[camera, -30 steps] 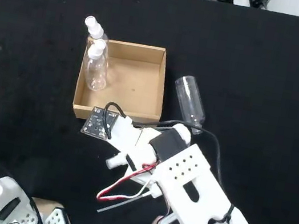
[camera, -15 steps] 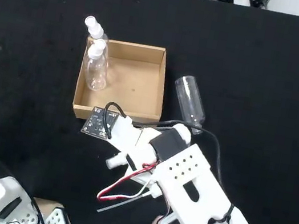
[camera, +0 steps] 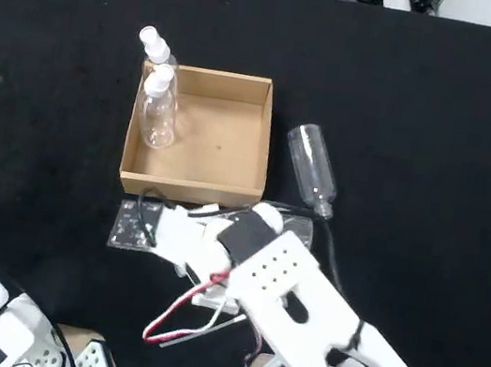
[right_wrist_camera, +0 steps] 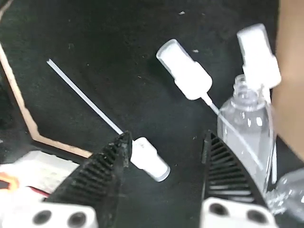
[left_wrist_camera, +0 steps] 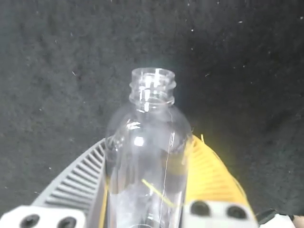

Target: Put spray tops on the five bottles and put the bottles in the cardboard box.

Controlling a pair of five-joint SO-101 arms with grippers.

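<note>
left gripper (left_wrist_camera: 149,166): clamped on a clear open-necked bottle (left_wrist_camera: 151,118), held above the black desk (left_wrist_camera: 47,57).
right gripper (right_wrist_camera: 166,140): jaws spread apart, hung over loose spray tops (right_wrist_camera: 184,70) between the box and the desk's near edge.
cardboard box (camera: 225,137): set left of the desk's middle; a capped bottle (camera: 158,111) is stood in its far left corner.
lying bottle (camera: 313,169): laid on the desk just beside the box's right wall.

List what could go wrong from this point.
1. The open right gripper sits over a spray top lying flat; closing may catch or bend its thin tube.
2. A loose spray top and an uncapped bottle lie close beside it and may get knocked.
3. The left gripper holds a clear topless bottle, which may slip when a top is pressed on.
</note>
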